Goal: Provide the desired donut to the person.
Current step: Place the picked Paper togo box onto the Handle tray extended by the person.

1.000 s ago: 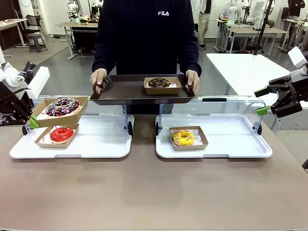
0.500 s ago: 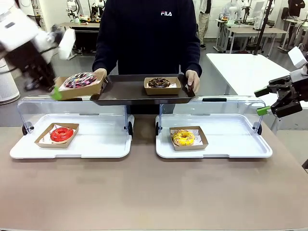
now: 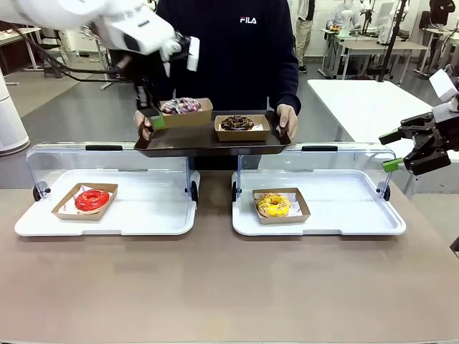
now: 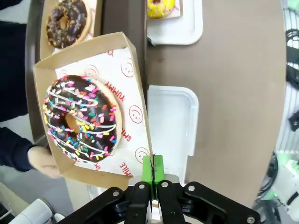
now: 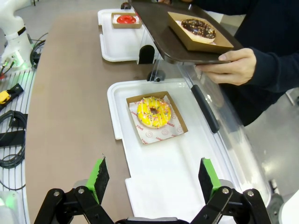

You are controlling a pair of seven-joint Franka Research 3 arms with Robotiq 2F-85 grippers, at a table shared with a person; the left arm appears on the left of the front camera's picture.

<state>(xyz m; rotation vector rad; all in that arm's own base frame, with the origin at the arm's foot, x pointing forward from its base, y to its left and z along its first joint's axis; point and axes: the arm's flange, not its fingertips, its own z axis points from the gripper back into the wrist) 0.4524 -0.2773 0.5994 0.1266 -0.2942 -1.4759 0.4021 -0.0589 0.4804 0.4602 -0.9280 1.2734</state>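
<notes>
Left gripper (image 4: 152, 173): clamped on sprinkled donut's box (image 3: 186, 112), over person's tray (image 3: 208, 137).
Right gripper (image 5: 152, 179): jaws spread, empty.

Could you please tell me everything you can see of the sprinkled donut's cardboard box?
The cardboard box is a shallow open tray of brown card, lined with white paper printed with red smiley faces. It holds a chocolate donut with coloured sprinkles and white stripes. The left gripper is shut on its rim, holding it in the air above the person's dark tray, beside another boxed chocolate donut.
</notes>
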